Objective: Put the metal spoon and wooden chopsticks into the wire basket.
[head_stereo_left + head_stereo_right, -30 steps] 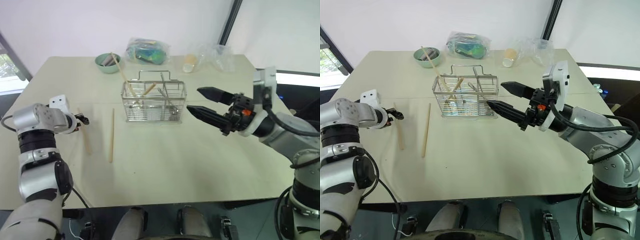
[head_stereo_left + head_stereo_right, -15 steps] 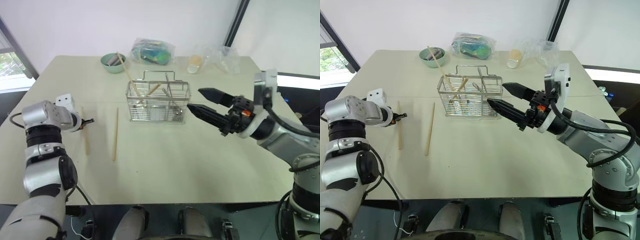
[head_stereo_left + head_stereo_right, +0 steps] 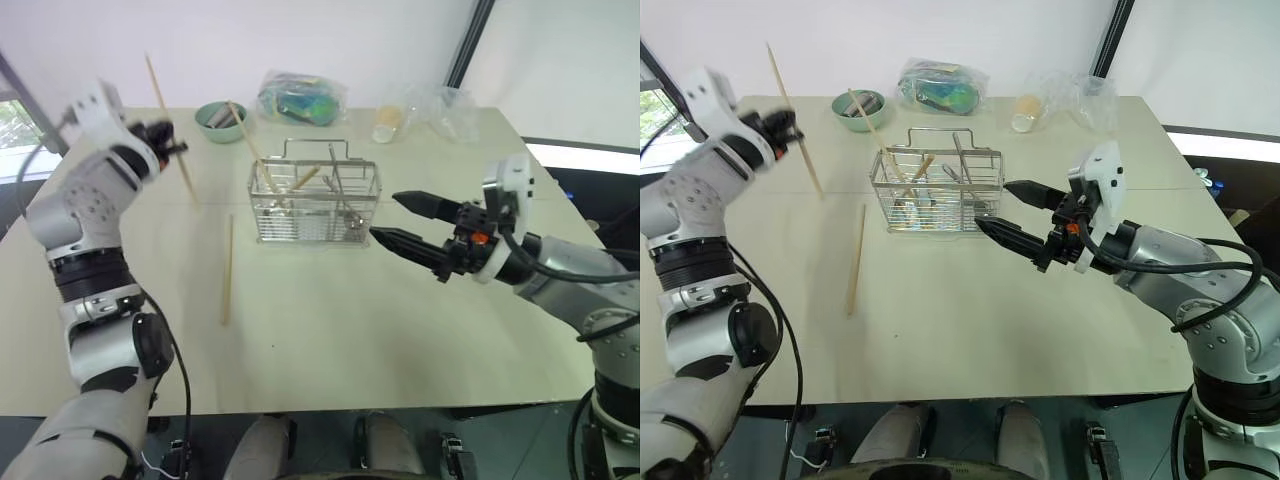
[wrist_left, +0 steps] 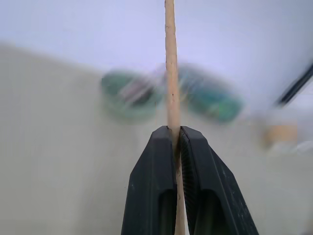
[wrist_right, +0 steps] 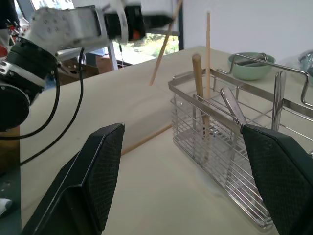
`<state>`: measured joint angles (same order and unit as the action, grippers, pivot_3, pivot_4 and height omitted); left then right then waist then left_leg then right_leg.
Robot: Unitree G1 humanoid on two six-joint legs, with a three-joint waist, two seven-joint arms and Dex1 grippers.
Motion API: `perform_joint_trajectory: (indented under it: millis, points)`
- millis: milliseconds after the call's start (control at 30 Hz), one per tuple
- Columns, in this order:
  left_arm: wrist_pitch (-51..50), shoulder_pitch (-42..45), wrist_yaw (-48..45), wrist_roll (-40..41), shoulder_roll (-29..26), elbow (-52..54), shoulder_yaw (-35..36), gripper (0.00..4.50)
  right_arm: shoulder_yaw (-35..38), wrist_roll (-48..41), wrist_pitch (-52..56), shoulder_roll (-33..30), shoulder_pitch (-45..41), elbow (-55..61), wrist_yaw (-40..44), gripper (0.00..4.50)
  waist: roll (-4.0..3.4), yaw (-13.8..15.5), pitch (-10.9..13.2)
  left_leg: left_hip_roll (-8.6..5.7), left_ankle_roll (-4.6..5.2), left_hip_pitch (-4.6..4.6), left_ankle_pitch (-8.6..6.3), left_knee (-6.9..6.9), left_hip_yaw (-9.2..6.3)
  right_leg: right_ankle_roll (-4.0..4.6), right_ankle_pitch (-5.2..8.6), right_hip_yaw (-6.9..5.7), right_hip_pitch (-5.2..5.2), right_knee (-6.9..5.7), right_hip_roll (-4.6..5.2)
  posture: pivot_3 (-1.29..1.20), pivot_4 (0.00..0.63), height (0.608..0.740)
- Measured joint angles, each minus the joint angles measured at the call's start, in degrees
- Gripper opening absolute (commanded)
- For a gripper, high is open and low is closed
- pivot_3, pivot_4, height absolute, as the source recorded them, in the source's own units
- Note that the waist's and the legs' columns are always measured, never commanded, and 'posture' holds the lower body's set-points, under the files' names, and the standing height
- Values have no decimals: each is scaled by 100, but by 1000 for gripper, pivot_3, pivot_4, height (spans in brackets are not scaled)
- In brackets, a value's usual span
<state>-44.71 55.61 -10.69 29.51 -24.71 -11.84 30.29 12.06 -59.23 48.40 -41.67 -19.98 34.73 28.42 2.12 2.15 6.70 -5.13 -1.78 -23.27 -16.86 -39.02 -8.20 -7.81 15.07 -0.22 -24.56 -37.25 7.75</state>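
My left gripper [image 3: 165,140] is raised above the table's left side, shut on one wooden chopstick [image 3: 172,128], which hangs tilted in the air. In the left wrist view the stick [image 4: 169,63] is pinched between the fingers [image 4: 156,166]. A second chopstick [image 3: 228,270] lies flat on the table, left of the wire basket [image 3: 315,205]. Another stick [image 3: 247,135] and several utensils stand in the basket. A shiny metal utensil [image 5: 230,105] leans inside; I cannot tell if it is the metal spoon. My right gripper [image 3: 385,215] hovers open at the basket's right end.
A green bowl [image 3: 222,122] with something in it sits behind the basket at the back left. A plastic bag of coloured items [image 3: 295,100], a paper cup [image 3: 385,125] and a clear bag [image 3: 440,105] line the table's far edge.
My left gripper shut on the left chopstick on the table and lifted it high into the air. The right arm has stayed put. The camera view has shifted slightly.
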Motion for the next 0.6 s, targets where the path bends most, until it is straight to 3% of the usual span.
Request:
perform_joint_trajectory:
  millis: [233,433,600]
  points:
    - [139,743,-64,830,445,201,129,39,-45,68,-72,134,144,137,-236,3919,-1,30,-1,-6,3,6,0,-7,-5,-11,-7,-3,21,5,-1,0,150,643]
    - [539,688,-550,566,801,130,-931,39,-31,115,-137,206,300,249,-499,3919,-7,-8,2,-2,3,9,0,-7,1,-9,-12,0,17,4,-5,0,150,643]
    - [1464,168,-1001,-91,914,-3,-1701,39,137,48,-141,206,403,350,-722,3919,-21,-1,1,1,4,8,0,-1,2,-7,-12,1,11,3,-8,0,150,643]
